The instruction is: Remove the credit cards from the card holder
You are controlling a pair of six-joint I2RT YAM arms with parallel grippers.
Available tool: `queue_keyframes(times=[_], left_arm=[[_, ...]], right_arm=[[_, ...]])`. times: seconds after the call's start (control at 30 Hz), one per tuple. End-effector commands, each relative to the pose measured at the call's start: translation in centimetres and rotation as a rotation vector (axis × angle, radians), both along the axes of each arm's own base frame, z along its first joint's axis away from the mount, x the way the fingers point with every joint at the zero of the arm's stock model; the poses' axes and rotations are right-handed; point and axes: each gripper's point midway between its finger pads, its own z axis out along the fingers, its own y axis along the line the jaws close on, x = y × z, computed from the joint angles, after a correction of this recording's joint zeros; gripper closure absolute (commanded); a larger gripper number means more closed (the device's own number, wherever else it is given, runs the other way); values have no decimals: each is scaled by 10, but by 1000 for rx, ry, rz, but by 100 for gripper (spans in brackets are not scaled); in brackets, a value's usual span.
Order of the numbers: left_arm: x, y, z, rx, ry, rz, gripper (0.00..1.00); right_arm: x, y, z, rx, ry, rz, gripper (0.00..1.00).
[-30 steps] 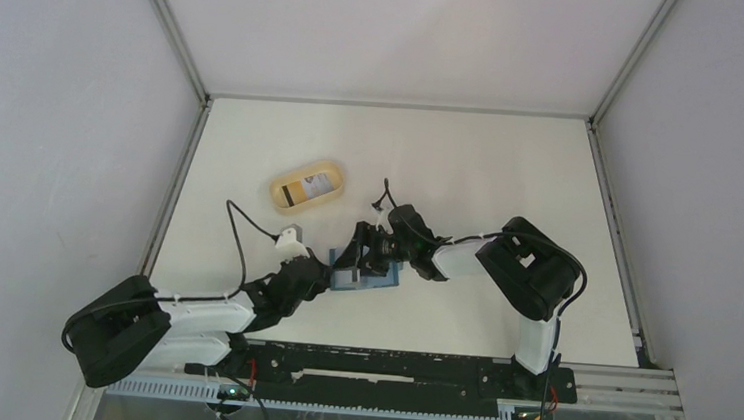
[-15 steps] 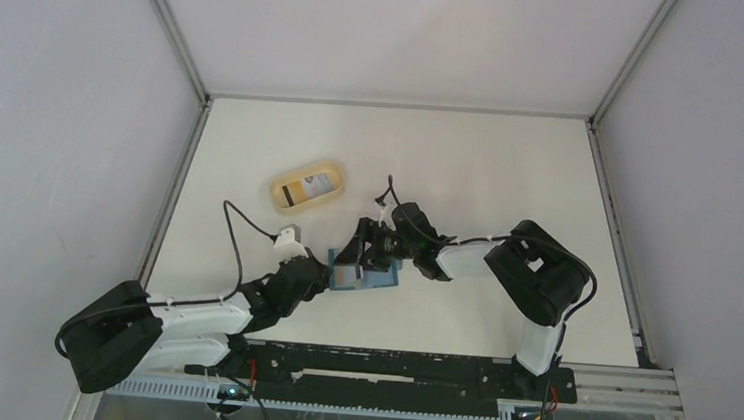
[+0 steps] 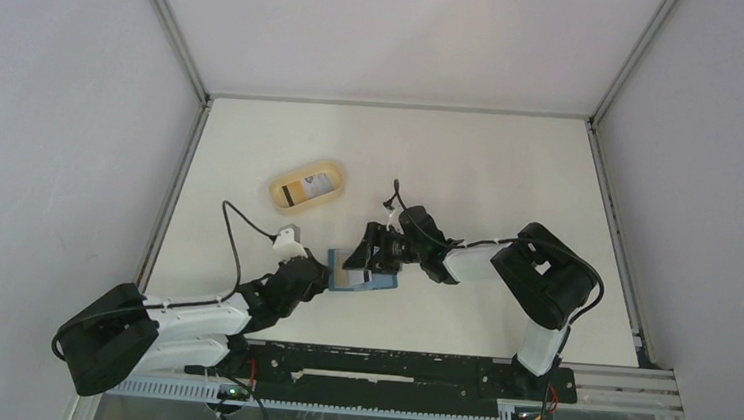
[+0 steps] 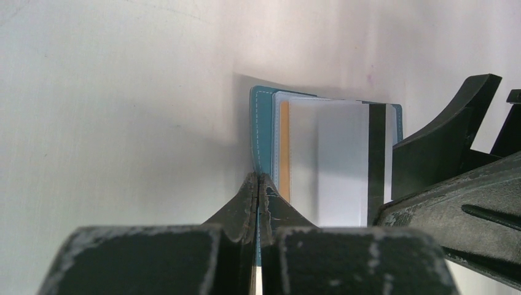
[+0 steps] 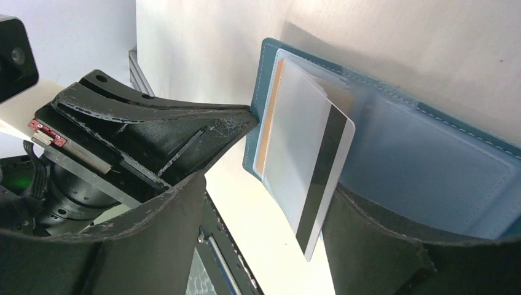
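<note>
The teal-blue card holder (image 3: 374,281) lies open on the table. My left gripper (image 4: 258,178) is shut on its left edge, also seen in the top view (image 3: 322,279). A whitish credit card with a dark stripe (image 5: 307,160) sticks halfway out of a slotted pocket (image 4: 338,160). An orange card (image 5: 270,123) sits tucked in the pocket behind it. My right gripper (image 5: 264,184) is open, its jaws wide apart on either side of the striped card, the card's striped edge next to the right finger (image 5: 381,246). It hovers over the holder (image 3: 364,257).
A tan oval dish (image 3: 281,195) stands at the back left of the holder with a striped card (image 3: 307,187) lying in it. A metal rail (image 3: 386,362) runs along the near table edge. White walls close in the table.
My right arm has drawn back slightly to the right, and the striped card stands further out of the holder. The left gripper keeps its hold on the holder's edge.
</note>
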Motion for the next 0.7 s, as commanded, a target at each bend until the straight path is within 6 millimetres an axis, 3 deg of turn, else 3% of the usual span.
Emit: queue_keyframes(times=[0.0, 0.67], left_arm=[[-1, 0, 2, 15, -13, -17, 100], [-2, 3, 1, 23, -12, -14, 100]], right_arm=[[9, -3, 17, 24, -80, -5, 28], [14, -23, 12, 21, -71, -28, 43]])
